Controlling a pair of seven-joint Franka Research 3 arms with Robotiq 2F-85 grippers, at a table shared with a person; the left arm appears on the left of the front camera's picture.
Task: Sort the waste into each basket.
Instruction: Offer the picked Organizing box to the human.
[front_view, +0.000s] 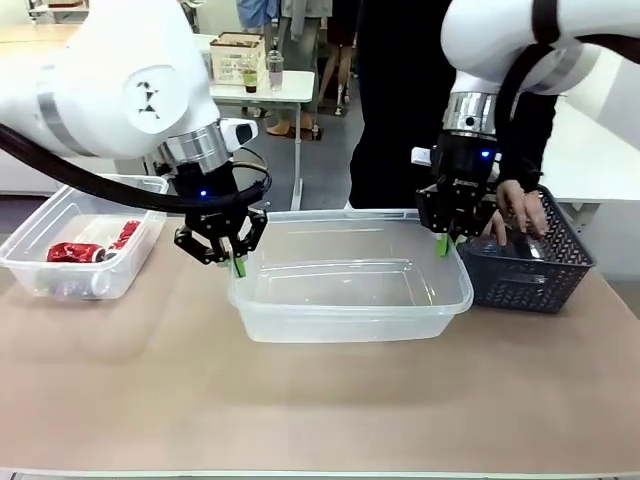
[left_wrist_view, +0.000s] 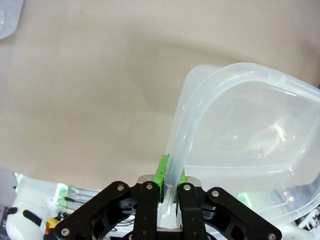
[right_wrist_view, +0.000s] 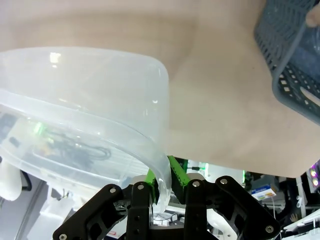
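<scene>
Your left end effector (front_view: 237, 262) is clamped on the left short side of the middle tub (front_view: 350, 322), with its green pads pinching the rolled rim. Your left wrist view confirms this: the left end effector (left_wrist_view: 169, 174) has its jaws drawn narrow, with the clear wall of the middle tub (left_wrist_view: 250, 68) sandwiched between them.

Your right end effector (front_view: 443, 243) holds the opposite short side of the same tub. In the right wrist view, the right end effector (right_wrist_view: 162, 176) has its pads closed onto the rim, one inside and one outside the wall of the middle tub (right_wrist_view: 125, 85).

This tub sits at the centre of the worktop (front_view: 300, 410) with nothing in it. You cannot tell from these angles whether its base touches the surface.

The waste you can see is in the left tub (front_view: 128, 268), which stands near the worktop's left edge, just beyond your left end effector. Crushed red cans (front_view: 72, 252) lie inside it. Something pale and clear lies in front of them, too faint to name.

The dark lattice basket (front_view: 530, 282) stands just to the right of the middle tub, close to your right end effector. The person's hand (front_view: 520, 205) reaches down into it from the far side. The right wrist view shows a corner of the lattice basket (right_wrist_view: 292, 70) resting on the worktop, apart from the clear tub.
</scene>
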